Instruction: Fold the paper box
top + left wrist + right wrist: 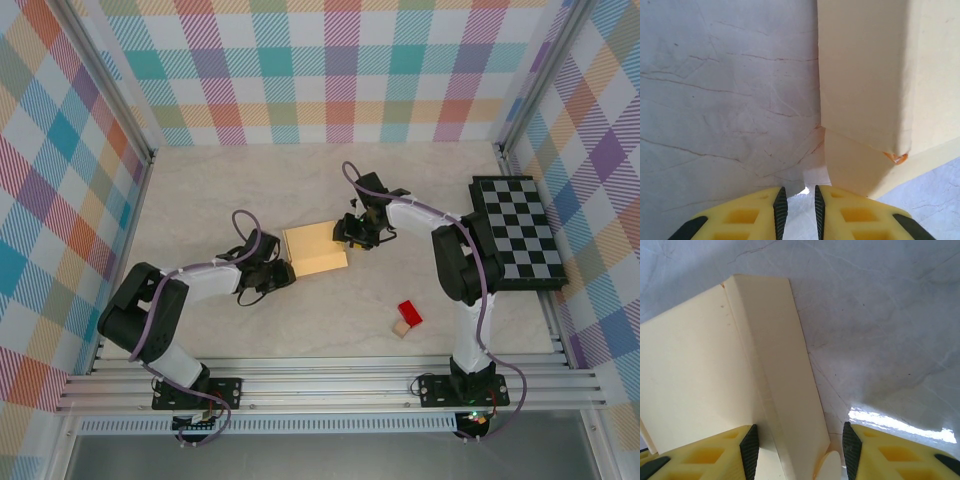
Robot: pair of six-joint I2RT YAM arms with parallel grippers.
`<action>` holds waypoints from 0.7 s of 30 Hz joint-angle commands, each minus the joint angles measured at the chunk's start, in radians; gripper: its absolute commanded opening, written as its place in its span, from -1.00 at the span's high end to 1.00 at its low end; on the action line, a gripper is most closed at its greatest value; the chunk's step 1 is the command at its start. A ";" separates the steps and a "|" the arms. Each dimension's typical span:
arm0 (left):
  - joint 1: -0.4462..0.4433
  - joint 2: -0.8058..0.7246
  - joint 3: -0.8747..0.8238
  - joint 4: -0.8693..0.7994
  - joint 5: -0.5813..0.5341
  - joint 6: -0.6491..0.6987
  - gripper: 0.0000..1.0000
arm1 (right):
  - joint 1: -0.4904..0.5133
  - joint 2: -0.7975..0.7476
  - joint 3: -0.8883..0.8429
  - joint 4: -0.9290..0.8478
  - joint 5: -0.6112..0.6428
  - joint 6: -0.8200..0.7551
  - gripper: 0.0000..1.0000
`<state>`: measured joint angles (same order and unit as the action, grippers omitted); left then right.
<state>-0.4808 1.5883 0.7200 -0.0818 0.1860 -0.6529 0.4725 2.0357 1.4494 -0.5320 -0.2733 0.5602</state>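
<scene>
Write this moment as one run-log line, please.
paper box: between both grippers | left gripper: slightly open, beside box corner | right gripper: open, astride box side wall

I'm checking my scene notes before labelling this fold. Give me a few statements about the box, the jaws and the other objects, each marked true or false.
1. The box lies between the two arms' jaws. True.
2. The red block sits on the checkerboard. False: it lies on the table, apart from the board.
3. The right jaws stand apart, straddling a box edge. True.
4. The left jaws clamp the box. False: bare table shows in their narrow gap, and the box lies just ahead.
</scene>
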 commanded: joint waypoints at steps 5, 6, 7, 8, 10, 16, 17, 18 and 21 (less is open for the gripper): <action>0.036 -0.059 0.040 -0.009 -0.030 -0.001 0.30 | -0.005 0.026 -0.012 -0.090 0.057 -0.030 0.00; 0.036 -0.079 0.048 -0.018 -0.027 -0.003 0.26 | -0.005 0.026 -0.012 -0.091 0.057 -0.028 0.00; 0.036 -0.098 0.056 -0.031 -0.028 -0.002 0.21 | -0.005 0.027 -0.011 -0.090 0.059 -0.028 0.00; 0.037 -0.115 0.066 -0.044 -0.028 -0.002 0.15 | -0.005 0.027 -0.011 -0.090 0.059 -0.027 0.00; 0.039 -0.139 0.080 -0.065 -0.025 -0.001 0.09 | -0.005 0.027 -0.011 -0.089 0.058 -0.026 0.00; 0.039 -0.144 0.099 -0.054 0.002 -0.020 0.00 | -0.005 0.026 -0.005 -0.089 0.063 -0.024 0.00; 0.039 -0.130 0.104 -0.047 0.008 -0.027 -0.01 | -0.005 0.025 -0.006 -0.089 0.062 -0.024 0.00; 0.039 -0.111 0.109 -0.038 0.018 -0.038 -0.01 | -0.005 0.026 -0.005 -0.087 0.062 -0.022 0.00; 0.040 -0.053 0.123 -0.015 0.037 -0.065 -0.03 | -0.005 0.025 -0.006 -0.085 0.059 -0.019 0.00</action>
<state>-0.4507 1.4910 0.8223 -0.1040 0.1944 -0.6861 0.4717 2.0357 1.4528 -0.5362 -0.2699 0.5571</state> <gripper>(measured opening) 0.513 0.499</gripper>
